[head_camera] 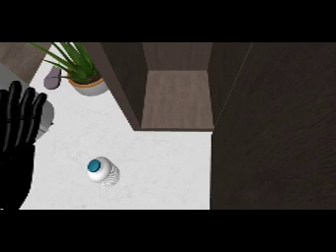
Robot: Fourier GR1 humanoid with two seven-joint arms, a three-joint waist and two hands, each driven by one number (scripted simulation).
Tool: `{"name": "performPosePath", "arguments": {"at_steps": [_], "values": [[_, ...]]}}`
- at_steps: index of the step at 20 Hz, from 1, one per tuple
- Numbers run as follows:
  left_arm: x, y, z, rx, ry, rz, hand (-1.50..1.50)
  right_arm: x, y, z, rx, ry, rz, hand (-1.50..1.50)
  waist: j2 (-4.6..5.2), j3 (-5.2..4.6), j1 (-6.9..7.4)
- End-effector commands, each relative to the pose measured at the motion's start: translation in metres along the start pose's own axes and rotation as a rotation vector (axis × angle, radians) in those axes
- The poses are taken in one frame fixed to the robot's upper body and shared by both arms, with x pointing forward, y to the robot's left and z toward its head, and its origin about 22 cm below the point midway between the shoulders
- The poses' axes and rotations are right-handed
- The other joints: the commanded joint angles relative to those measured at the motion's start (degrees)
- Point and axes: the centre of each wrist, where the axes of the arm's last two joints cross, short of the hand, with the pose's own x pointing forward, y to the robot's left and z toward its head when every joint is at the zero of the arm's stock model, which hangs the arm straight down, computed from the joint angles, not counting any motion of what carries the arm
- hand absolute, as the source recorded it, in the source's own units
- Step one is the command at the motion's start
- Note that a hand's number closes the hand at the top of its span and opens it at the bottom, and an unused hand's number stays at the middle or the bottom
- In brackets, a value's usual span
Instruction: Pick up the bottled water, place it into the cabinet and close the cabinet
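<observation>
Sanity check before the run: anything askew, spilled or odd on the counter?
Nothing stands out. The bottle stands upright on the counter, cap on, no spill. The cabinet is open. The left robot hand rests open at the left edge.

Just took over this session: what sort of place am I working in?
Probably a kitchen counter: a white marble-look countertop, an open dark wood cabinet standing on it, a potted plant, and a bottled water standing there.

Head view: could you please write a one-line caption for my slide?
Bottle upright on the counter, open cabinet behind, left hand resting open at the left edge.
</observation>
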Motion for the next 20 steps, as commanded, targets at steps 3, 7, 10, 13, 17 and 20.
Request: {"name": "performPosePath", "arguments": {"at_steps": [3, 7, 10, 13, 17, 20], "values": [[0.020, -0.007, 0.015, 0.304, 0.006, -0.185, -1.50, 0.007, -0.001, 0.023, 0.014, 0.043, 0.028, -1.50, 1.47, -0.89, -0.58], [0.011, -0.002, 0.032, 0.630, 0.158, -0.102, -1.50, -0.003, 0.006, 0.038, 0.095, 0.197, -0.142, -1.50, 1.36, -1.04, 0.46], [0.016, -0.031, 0.042, 0.711, 0.179, -0.066, -1.50, 0.012, 0.008, 0.048, 0.142, 0.214, -0.169, -1.50, 1.29, -1.00, -1.02], [0.026, -0.060, 0.055, 0.757, 0.168, -0.065, -1.50, 0.035, 0.002, 0.059, 0.167, 0.203, -0.184, -1.50, 1.23, -0.91, -1.71], [0.038, -0.104, 0.068, 0.763, 0.149, -0.031, -1.50, 0.044, -0.004, 0.069, 0.173, 0.221, -0.176, -1.50, 1.62, -0.81, -1.66], [0.041, -0.125, 0.084, 0.783, 0.156, -0.047, -1.50, 0.068, -0.015, 0.082, 0.182, 0.221, -0.165, -1.50, 1.69, -0.90, -1.44]]}}
